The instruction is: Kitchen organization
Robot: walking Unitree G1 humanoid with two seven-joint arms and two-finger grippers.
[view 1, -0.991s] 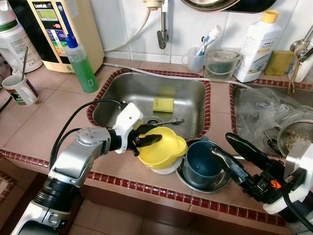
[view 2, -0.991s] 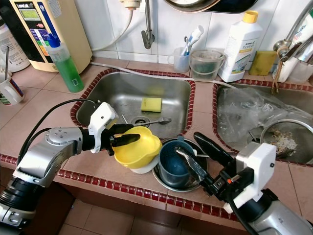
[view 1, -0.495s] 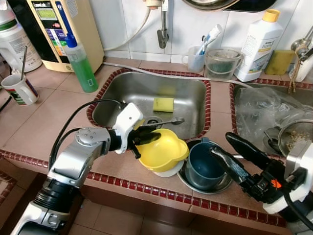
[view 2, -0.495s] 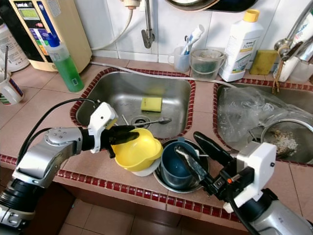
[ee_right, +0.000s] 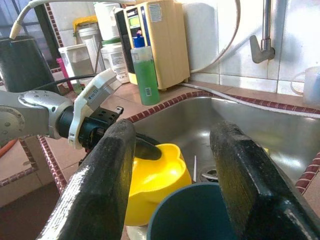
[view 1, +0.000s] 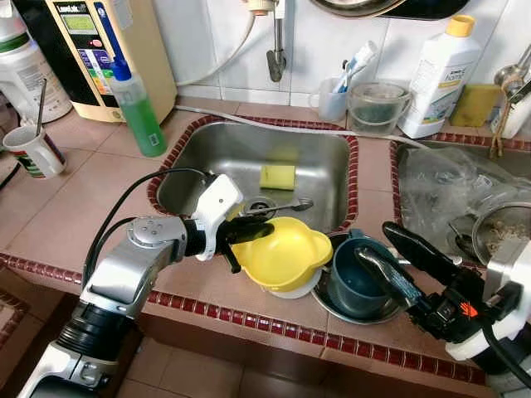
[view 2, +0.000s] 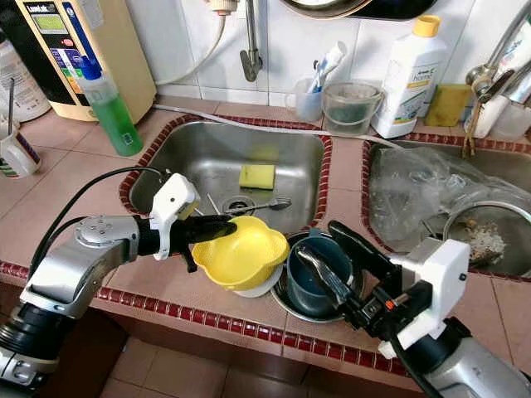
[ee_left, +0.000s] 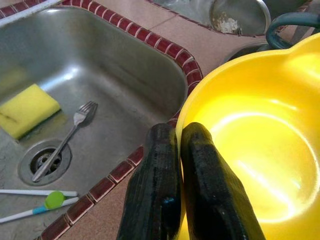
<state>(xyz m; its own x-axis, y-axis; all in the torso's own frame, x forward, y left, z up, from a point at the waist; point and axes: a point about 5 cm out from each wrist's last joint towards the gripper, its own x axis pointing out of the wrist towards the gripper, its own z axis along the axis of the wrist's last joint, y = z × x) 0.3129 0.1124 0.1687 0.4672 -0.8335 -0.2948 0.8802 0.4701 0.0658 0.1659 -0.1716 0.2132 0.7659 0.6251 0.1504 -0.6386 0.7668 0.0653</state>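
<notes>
Two end effectors — left [view 1: 249, 235] pinching yellow bowl [view 1: 286, 255] rim, right [view 1: 397, 259] spread over blue cup [view 1: 355, 282].

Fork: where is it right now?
The fork lies in the steel sink, tines toward the robot's right, handle over the drain, just beyond the yellow bowl and in front of the yellow sponge.

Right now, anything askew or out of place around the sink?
Yes. The yellow bowl sits tilted on a white dish at the counter edge, its rim pinched by the left end effector. A fork and a sponge lie loose in the sink. The right end effector hangs open by the blue cup.
</notes>
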